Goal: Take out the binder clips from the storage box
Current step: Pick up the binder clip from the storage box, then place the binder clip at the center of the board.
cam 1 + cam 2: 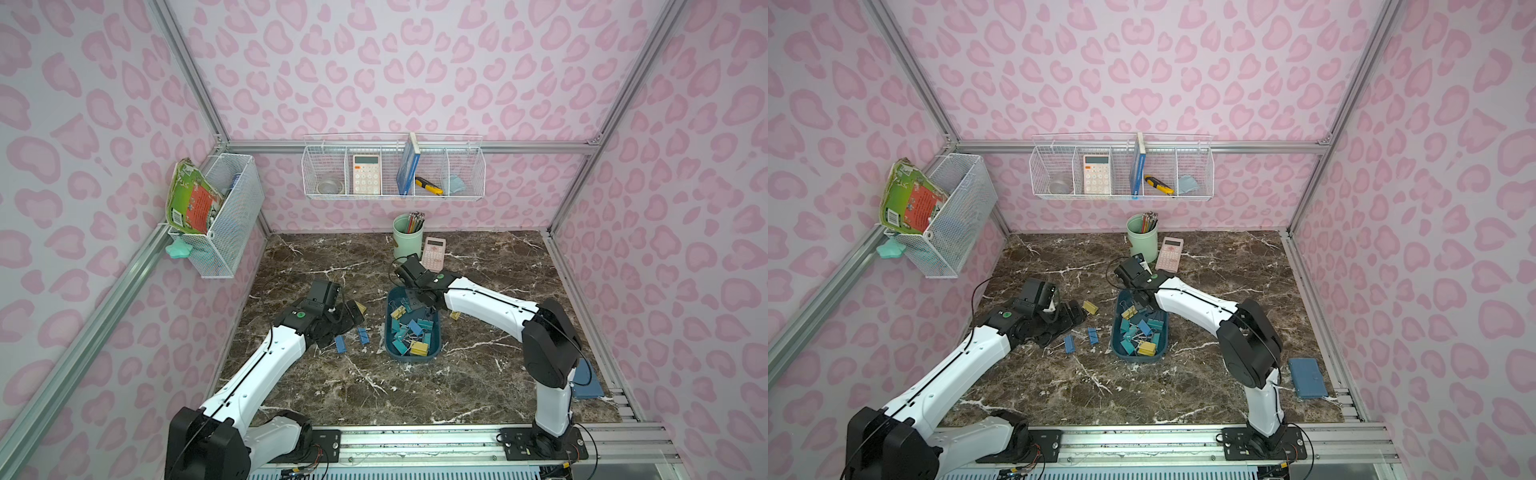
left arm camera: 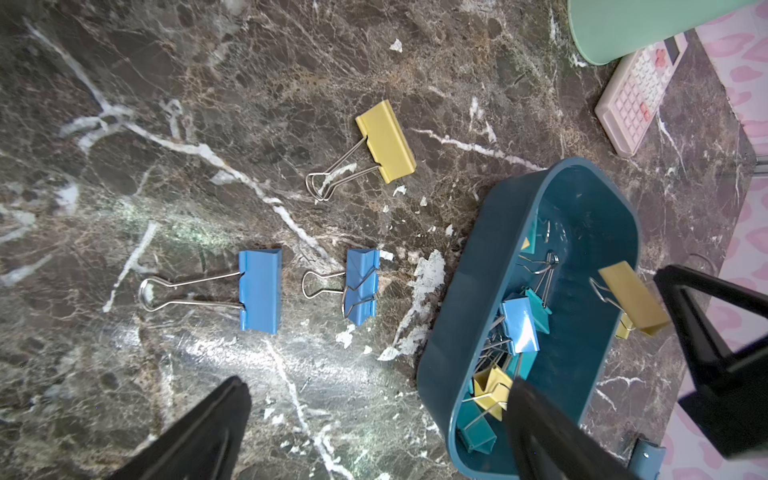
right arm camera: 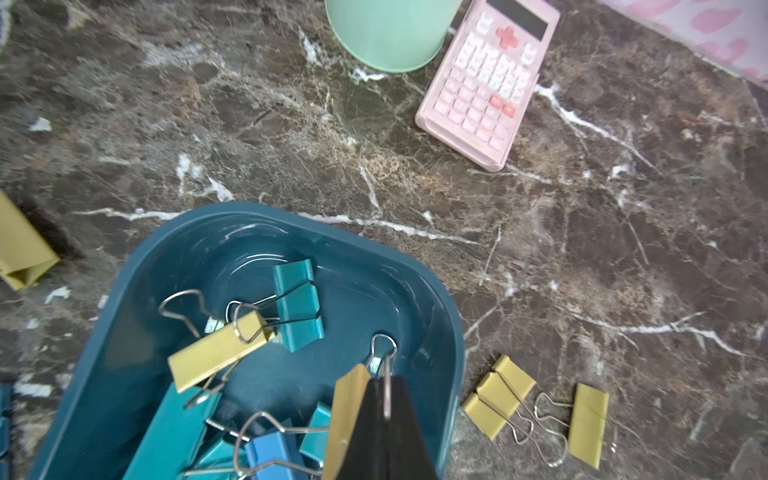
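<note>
Removal step: the right pincer is clenched on a yellow binder clip at the far end of the storage box, mid-worktop. The left pincer stands released to the box's left. The next move probably calls for a straight lift clear of tangled handles.

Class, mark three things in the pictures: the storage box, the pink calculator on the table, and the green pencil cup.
storage box [image 2: 457,332]: left wrist view, outer side wall.
pink calculator [image 3: 486,87]: right wrist view, keypad.
green pencil cup [image 1: 1142,243]: a top view, outer wall.
</note>
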